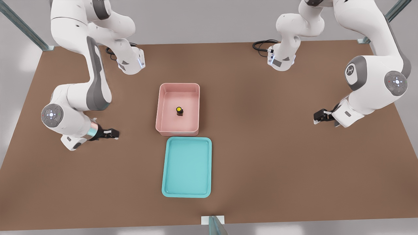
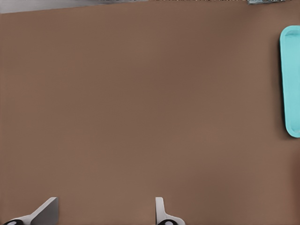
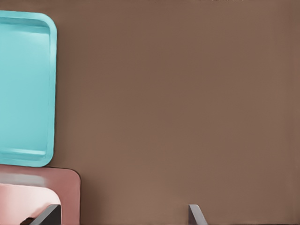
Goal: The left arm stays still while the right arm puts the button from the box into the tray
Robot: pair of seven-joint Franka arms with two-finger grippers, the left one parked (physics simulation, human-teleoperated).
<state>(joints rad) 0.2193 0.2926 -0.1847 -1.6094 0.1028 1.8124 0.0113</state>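
The tiny button (image 1: 179,111), a round yellow cap on a black body, is being contained upright in the smooth, tall-walled pink box (image 1: 162,107). The shallow, round-cornered turquoise tray (image 1: 187,194) is lying just nearer. The gripper (image 1: 114,133) is being held spread and empty at the front view's left, apart from the box

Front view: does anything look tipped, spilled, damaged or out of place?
Nothing stands out. The button sits upright inside the box, the tray lies flat beside it, and the open tool hovers apart at the front view's left.
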